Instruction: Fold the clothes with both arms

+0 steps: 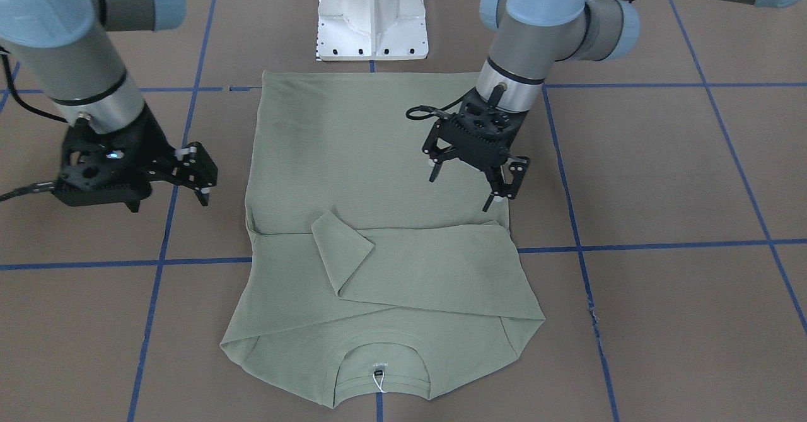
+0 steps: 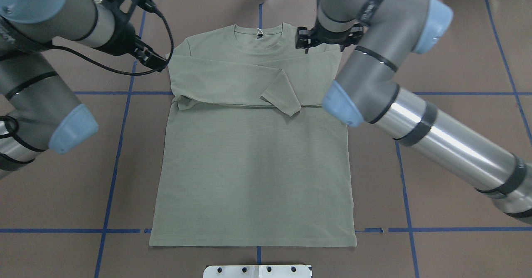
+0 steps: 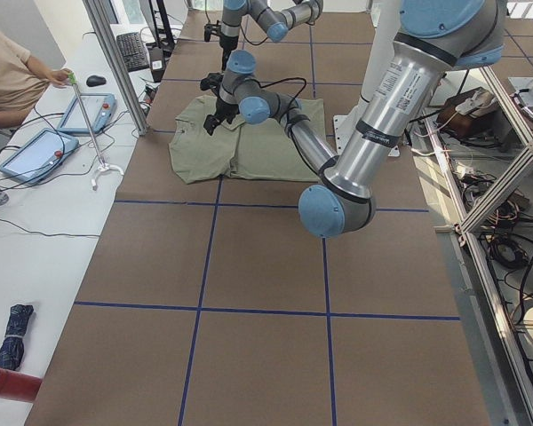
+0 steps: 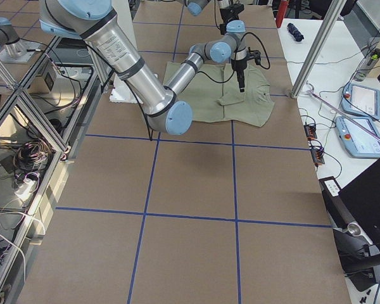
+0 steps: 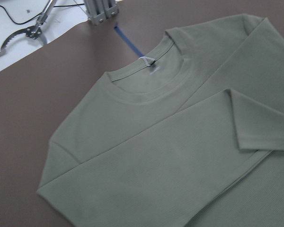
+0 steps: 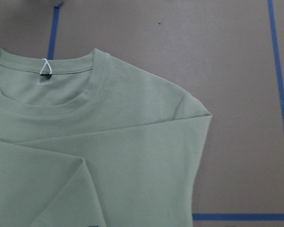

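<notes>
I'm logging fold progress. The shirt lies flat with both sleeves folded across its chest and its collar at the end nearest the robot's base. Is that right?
Not quite. The collar lies at the end farthest from the robot's base. The hem is the end nearest it, as the front-facing view shows. The rest holds: the shirt lies flat with both sleeves folded across its chest.

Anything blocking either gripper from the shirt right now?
Nothing visible does. The left gripper and right gripper hang open near opposite sides of the shirt, with no object between them and the cloth. The white pedestal sits beyond the hem, off the fabric.
</notes>
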Robot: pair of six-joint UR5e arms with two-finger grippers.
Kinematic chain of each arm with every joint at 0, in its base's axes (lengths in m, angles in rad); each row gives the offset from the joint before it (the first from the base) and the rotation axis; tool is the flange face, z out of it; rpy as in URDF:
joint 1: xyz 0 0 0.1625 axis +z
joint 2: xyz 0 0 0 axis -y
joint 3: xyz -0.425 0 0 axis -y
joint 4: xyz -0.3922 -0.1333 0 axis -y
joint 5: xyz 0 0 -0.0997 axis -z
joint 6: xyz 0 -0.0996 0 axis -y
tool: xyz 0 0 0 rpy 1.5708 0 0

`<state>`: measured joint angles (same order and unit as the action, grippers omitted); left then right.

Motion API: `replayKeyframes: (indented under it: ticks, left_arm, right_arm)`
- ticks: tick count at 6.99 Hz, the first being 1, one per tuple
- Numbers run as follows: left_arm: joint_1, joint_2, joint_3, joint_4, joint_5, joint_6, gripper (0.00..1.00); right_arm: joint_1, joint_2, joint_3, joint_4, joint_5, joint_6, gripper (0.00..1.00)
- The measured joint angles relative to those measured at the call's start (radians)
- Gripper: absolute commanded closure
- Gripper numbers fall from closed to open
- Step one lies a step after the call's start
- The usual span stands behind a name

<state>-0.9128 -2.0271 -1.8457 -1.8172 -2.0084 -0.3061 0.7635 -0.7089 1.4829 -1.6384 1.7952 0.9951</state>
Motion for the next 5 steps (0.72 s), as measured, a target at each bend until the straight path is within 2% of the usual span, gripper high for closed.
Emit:
replayKeyframes:
  ticks: [1, 2, 5]
  left_arm:
    - [-0.041, 0.04, -0.012, -0.019, -0.083, 0.029, 0.0]
    - [-0.06, 0.068, -0.016, -0.042, -0.124, 0.038, 0.0]
    - [-0.067, 0.097, -0.017, -0.067, -0.146, 0.035, 0.0]
  right_arm:
    - [-0.05, 0.082, -0.128, 0.048, -0.062, 0.037, 0.21]
    - [-0.098, 0.128, -0.209, 0.074, -0.117, 0.054, 0.22]
    - [-0.192, 0.233, -0.388, 0.096, -0.212, 0.056, 0.3]
